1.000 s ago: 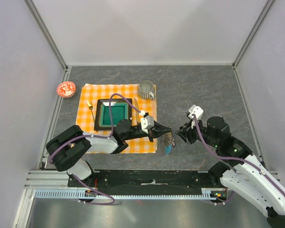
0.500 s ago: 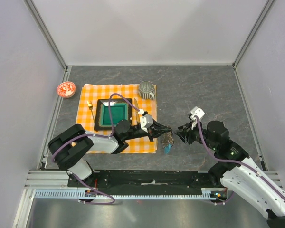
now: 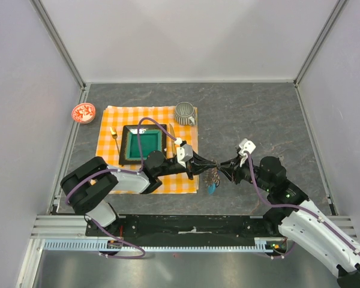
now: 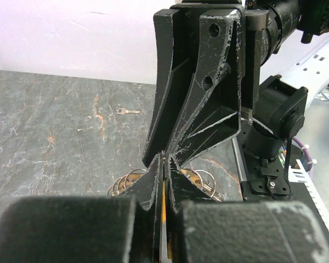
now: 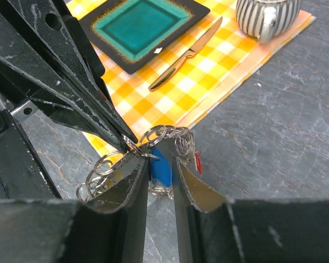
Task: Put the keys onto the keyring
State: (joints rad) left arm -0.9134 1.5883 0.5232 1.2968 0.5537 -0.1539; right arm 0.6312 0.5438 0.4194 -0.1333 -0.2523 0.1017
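Basically, both claws meet tip to tip over the surface (image 3: pixel 258 114), just off the right edge of the checked cloth (image 3: pixel 105 129). Left claw (image 4: pixel 163 170) is shut tight on the keyring (image 5: pixel 159 134), pinching a wire coil so the bunch hangs under its tips, w/ the cyan tag (image 5: pixel 162 170) lowest and a red key head (image 5: pixel 198 163) beside it. Right claw (image 5: pixel 160 160) has its fingers a narrow gap apart, tips right at the coils. Nothing looks clamped btwn them, and the tag shows through the gap. One loose key (image 4: pixel 126 111) lies on bare stone, apart from the bunch.

Step in hand, as I read it: right claw goes for a coil end to pry the ring open while the left steadies it. To do it well:
- Left shouldn't loosen or twist.
- Right should close on a single wire turn, not the stack and not the tag.
- Right should come in level w/ the left tips, slowly.
- Thin springy wire will prob. slip or snap shut, so small moves only.

Room: plenty of bare stone to the right and on the far side. Left is tighter: cloth edge first, then knife (image 5: pixel 186 55), plate (image 3: pixel 123 147) and cup (image 3: pixel 184 111) farther off. On the near side the surface edge and base rail (image 3: pixel 192 231) are close, so don't drag the bunch nearward; a drop there could go over.
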